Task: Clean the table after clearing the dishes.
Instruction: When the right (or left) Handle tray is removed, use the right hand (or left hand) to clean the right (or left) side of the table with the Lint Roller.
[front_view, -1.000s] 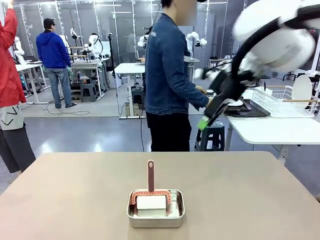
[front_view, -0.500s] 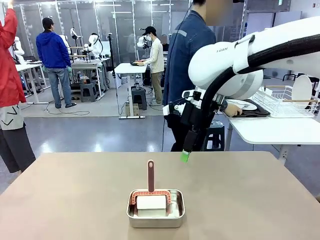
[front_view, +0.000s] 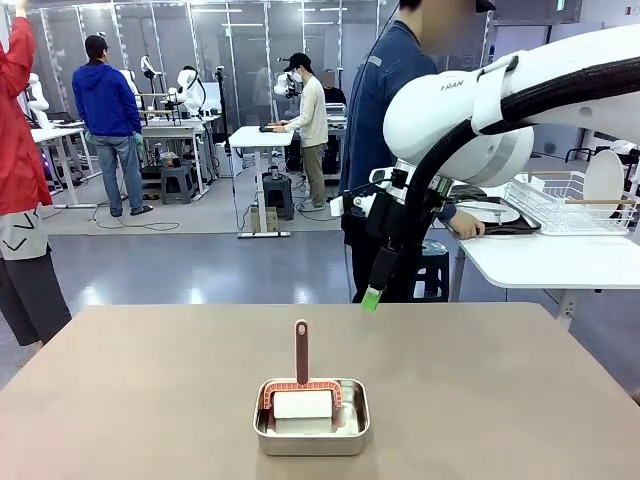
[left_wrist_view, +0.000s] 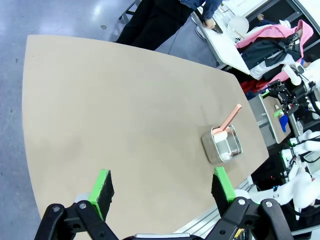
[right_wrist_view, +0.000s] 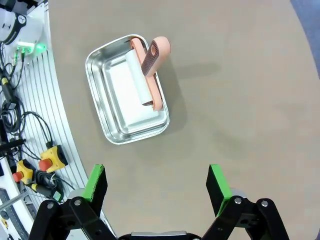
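**Table bare but for pan; both grippers wide open**

Front view: the table (front_view: 150, 400) runs across the near half of the scene. A steel pan (front_view: 312, 432) sits near-centre on it, w/ a white cleaning pad (front_view: 303, 404) inside, red-brown handle standing upright. The right gripper (front_view: 371, 298) hangs above the far part of the table, just right of centre, tilted down; can't tell its gap from here. A person (front_view: 385, 120) stands beyond the far edge, hand at a dark tray (front_view: 505, 228) w/ a white plate (front_view: 488, 210) on a white side table (front_view: 540, 262), far right.

Left wrist view: left gripper (left_wrist_view: 162, 187) spread wide, nothing between the fingers, high above the table (left_wrist_view: 125, 110). Pan (left_wrist_view: 222, 146) sits farther off.

Right wrist view: right gripper (right_wrist_view: 156, 182) spread wide, holding nothing, above the table (right_wrist_view: 240, 100). Pan (right_wrist_view: 127, 95) w/ cleaning pad (right_wrist_view: 134, 87) lies ahead of the fingers, near the table edge.
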